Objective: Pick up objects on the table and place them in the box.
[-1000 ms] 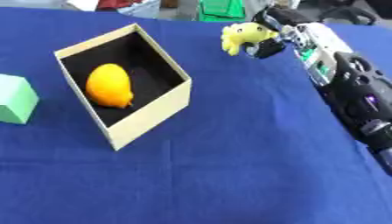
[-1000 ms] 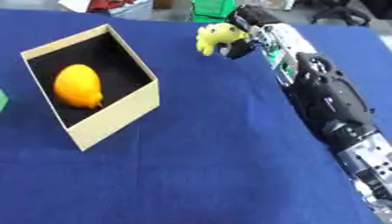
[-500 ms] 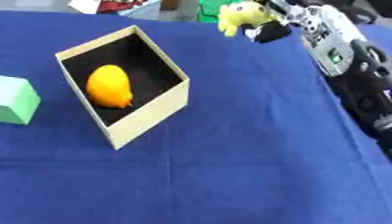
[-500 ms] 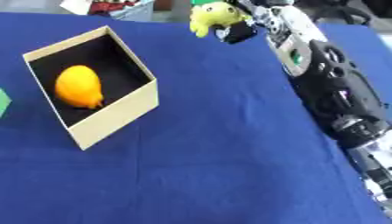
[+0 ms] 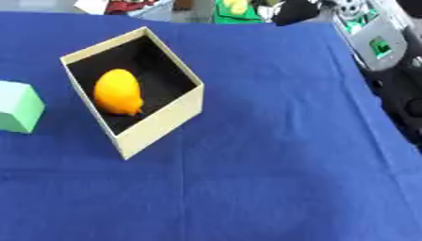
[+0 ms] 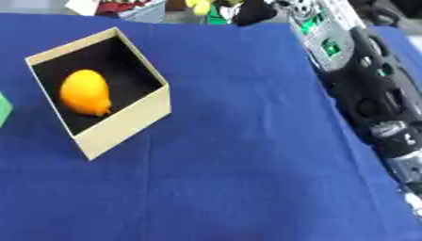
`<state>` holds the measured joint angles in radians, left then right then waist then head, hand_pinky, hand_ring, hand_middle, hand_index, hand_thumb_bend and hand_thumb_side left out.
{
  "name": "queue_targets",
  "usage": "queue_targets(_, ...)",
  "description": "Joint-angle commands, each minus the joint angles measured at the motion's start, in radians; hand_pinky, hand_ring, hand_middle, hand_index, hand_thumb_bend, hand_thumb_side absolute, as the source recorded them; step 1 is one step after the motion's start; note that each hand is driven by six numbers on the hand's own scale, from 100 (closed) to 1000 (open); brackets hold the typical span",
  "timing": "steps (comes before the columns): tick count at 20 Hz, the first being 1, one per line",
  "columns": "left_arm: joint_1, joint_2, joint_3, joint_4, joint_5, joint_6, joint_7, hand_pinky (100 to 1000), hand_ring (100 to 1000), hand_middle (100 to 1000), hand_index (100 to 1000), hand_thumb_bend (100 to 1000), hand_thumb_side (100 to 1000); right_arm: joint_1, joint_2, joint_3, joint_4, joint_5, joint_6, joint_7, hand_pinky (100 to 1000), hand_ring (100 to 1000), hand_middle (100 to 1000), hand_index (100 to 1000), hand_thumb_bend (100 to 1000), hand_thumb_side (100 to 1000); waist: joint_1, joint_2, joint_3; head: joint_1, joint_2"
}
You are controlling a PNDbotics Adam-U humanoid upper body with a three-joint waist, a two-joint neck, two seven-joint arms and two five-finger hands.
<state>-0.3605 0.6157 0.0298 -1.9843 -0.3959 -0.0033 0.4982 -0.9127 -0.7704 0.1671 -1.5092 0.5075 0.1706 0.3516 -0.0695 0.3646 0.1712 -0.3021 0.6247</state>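
Covering the table, blue cloth (image 5: pixel 272 141); right hand (image 6: pixel 251 10) seemingly pinches something yellow (image 6: pixel 200 5).

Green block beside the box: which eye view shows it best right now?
The left eye view: the green block sits nearly whole at the left edge, apart from the box. The right eye view catches only a green sliver at its left edge.

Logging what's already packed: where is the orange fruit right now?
The orange fruit lies inside the open box on the left of the blue table, with a green block just left of the box.
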Motion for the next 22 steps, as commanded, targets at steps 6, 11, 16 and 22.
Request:
queue_targets(6, -0.01, 0.027, 0.011, -0.016, 0.006, -0.003, 0.0, 521, 691, 704, 792, 139, 1000, -0.059, 0.036, 0.067, -0.116, -0.061, 0.007, 0.077, 809, 820, 489, 633, 100, 340, 0.003, -0.034, 0.005, -0.012, 0.007)
queue_targets(11, -0.013, 0.027, 0.011, -0.016, 0.009, -0.005, 0.001, 521, 689, 703, 791, 141, 1000, -0.076, 0.062, 0.09, -0.122, -0.073, 0.009, 0.105, 810, 821, 488, 634, 100, 359, -0.001, -0.039, 0.012, -0.017, 0.009)
queue_targets(16, -0.019, 0.028, 0.009, -0.016, 0.015, -0.007, 0.002, 521, 689, 701, 790, 142, 1000, -0.11, 0.121, 0.127, -0.1, -0.092, 0.008, 0.147, 814, 822, 486, 635, 100, 390, -0.004, -0.045, 0.022, -0.027, 0.015)
queue_targets(22, -0.024, 0.027, 0.007, -0.016, 0.018, -0.01, 0.002, 520, 688, 700, 789, 144, 1000, -0.146, 0.178, 0.16, -0.056, -0.086, 0.0, 0.174, 815, 823, 486, 636, 100, 437, -0.006, -0.043, 0.033, -0.038, 0.017)
